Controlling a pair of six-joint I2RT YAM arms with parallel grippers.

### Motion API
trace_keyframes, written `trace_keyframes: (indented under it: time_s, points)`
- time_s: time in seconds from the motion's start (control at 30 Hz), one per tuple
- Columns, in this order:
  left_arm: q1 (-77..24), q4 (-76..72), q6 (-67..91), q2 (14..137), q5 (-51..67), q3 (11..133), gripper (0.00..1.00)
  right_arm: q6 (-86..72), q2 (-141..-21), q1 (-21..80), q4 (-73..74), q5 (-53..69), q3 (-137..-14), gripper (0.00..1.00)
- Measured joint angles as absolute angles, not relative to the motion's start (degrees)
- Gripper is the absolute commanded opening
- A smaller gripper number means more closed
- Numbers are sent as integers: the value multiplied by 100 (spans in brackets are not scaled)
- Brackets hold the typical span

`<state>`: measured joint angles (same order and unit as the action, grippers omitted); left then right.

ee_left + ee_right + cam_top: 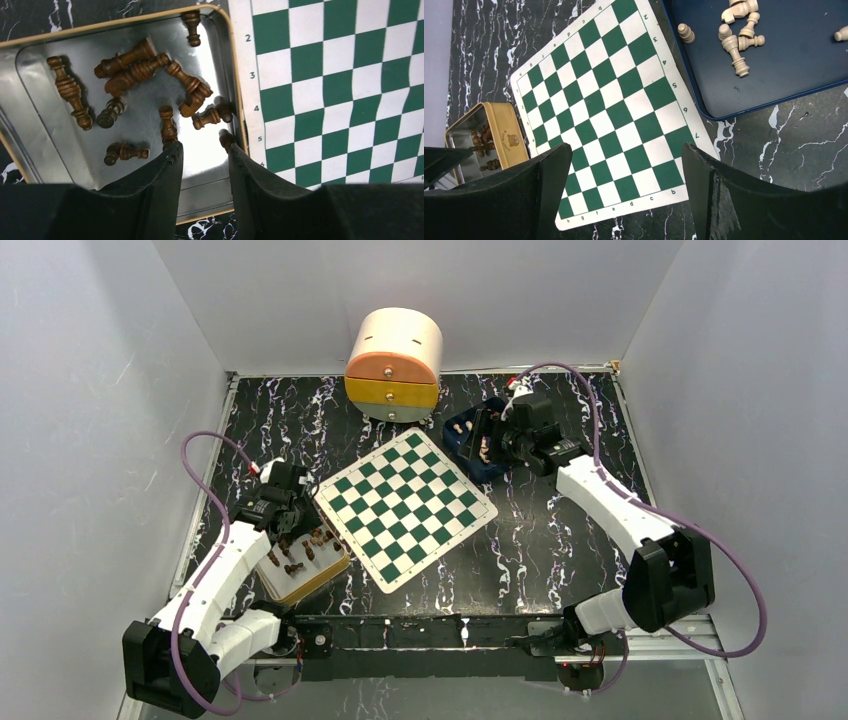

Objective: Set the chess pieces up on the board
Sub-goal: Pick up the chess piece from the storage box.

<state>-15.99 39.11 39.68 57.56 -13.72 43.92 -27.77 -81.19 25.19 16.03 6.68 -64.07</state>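
White walls on three sides; black marbled table [560, 540].

Left: open tin [50, 140] just beside the board's left edge. Dark pieces [137, 70] lie in it on their sides, some in a heap, some alone. Left gripper [205, 146] hangs low over the tin's far end, jaws part-way apart with bare metal showing between them. Nothing held. One piece lies by each fingertip, neither in the gap.

Centre: board [405, 505] lies flat, turned at an angle, every square bare. Round drawer box [393, 362] stands behind it.

Right: blue tray [774, 65] off the board's far corner, pale pieces [736, 42] loose inside. Right gripper [626, 150] stands wide and empty, looking down on the board's edge.

Judgement: very start of the task, with the first pick from the tin still to come. Next move for the left gripper: shift sideways to straddle one lone piece, clear of the heap and the tin wall, then pinch and lift. A piece taken lying down will need righting on its square.
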Motion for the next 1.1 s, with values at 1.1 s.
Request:
trace_keyframes:
  time_s: [1.1]
  points:
    - [-1599, 4322, 5087, 6427, -1706, 3850, 15, -2526, -7481, 2519, 1656, 517, -6058, 90]
